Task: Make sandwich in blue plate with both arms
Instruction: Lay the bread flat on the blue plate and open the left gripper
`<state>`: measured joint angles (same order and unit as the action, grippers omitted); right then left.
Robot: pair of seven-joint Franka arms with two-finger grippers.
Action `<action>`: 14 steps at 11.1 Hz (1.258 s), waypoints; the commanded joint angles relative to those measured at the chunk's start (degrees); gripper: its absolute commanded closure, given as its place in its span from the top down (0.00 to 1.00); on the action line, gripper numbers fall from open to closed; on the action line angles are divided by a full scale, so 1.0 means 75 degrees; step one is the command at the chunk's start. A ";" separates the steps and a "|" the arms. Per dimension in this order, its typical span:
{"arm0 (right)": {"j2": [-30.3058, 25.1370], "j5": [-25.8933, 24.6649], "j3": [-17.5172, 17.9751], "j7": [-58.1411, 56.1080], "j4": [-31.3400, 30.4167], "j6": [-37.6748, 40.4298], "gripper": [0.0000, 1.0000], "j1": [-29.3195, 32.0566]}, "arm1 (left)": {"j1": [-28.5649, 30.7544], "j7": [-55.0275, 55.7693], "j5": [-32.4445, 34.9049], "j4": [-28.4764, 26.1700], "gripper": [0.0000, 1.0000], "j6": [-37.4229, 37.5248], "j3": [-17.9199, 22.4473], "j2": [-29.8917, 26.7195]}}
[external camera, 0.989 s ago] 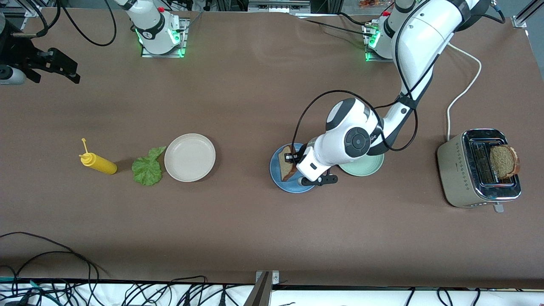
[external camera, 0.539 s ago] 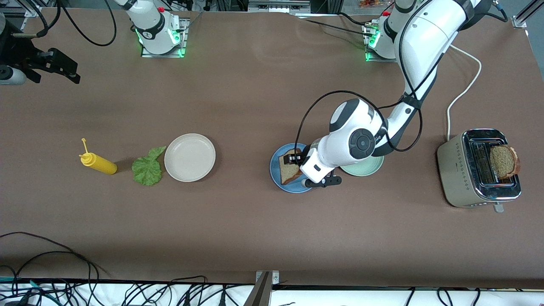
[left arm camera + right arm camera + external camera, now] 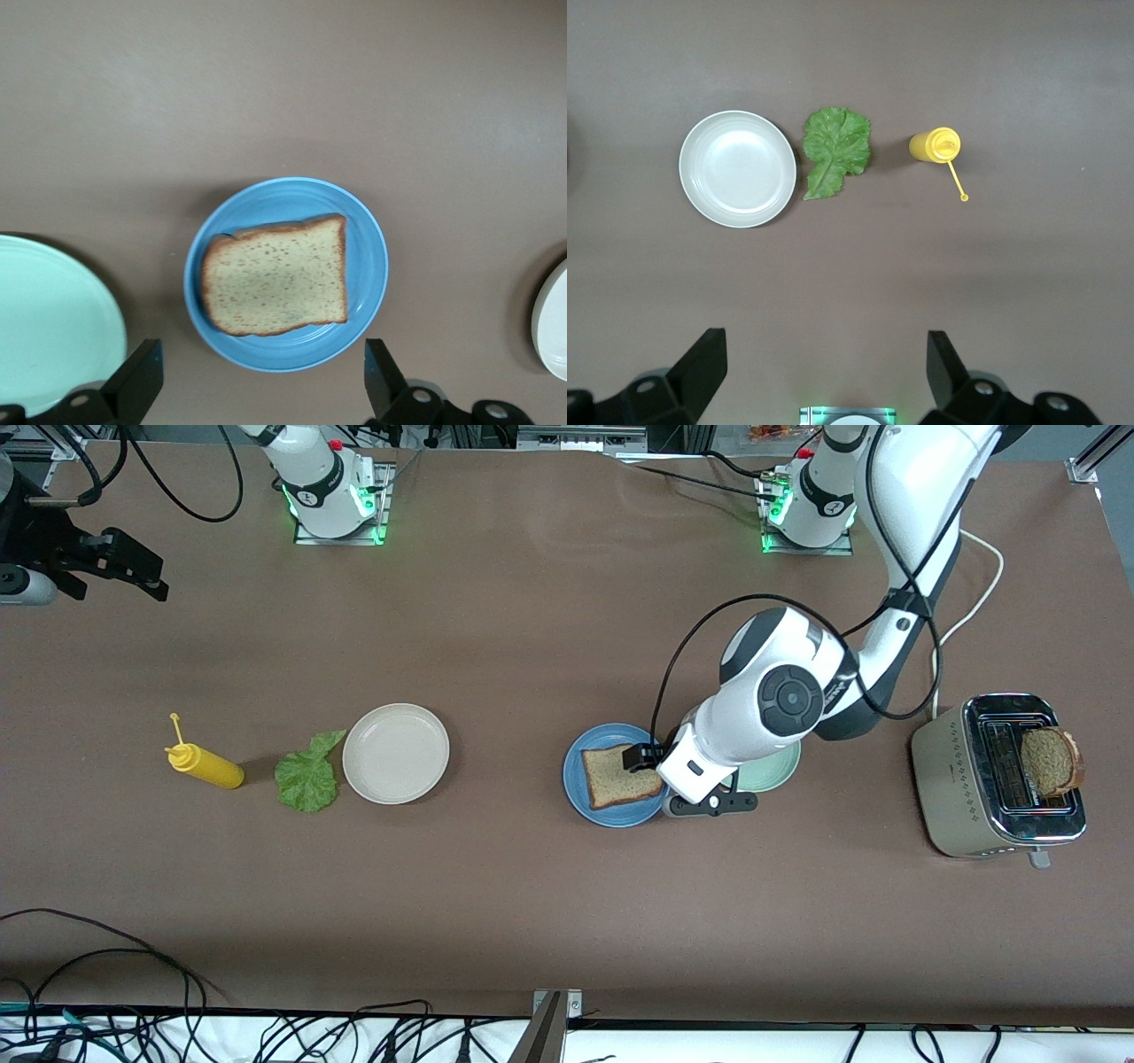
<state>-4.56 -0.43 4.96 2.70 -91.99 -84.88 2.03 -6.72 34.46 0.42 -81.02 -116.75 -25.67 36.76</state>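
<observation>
We are seeing tan bread (image 3: 276, 275) with darker crust on blue plate (image 3: 366, 235); green lettuce (image 3: 835, 149); yellow bottle (image 3: 934, 145).

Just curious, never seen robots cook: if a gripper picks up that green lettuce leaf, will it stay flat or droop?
The lettuce leaf would probably droop: it looks thin and ruffled, lying flat on the table beside the cream plate. Likely very light, so a push might slide or crumple it.
</observation>
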 commanded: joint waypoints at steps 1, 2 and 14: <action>0.0068 0.0080 -0.0017 0.0097 0.0207 0.0033 1.00 0.0011 | 0.0040 -0.0024 0.0225 -0.0119 1.00 0.0600 0.0281 -0.0645; 0.0069 0.0080 -0.0017 0.0097 0.0219 0.0033 1.00 0.0011 | 0.0064 -0.0059 0.0236 -0.0119 1.00 0.0834 0.0409 -0.0856; 0.0920 0.0139 -0.0052 -0.0336 0.0196 -0.0422 1.00 -0.0070 | 0.0087 -0.1674 0.0143 -0.0318 1.00 0.2769 0.2354 -0.3072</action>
<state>-2.57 -0.40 4.90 1.73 -91.72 -86.49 1.97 -5.93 26.42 0.63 -81.23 -98.16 -10.50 17.51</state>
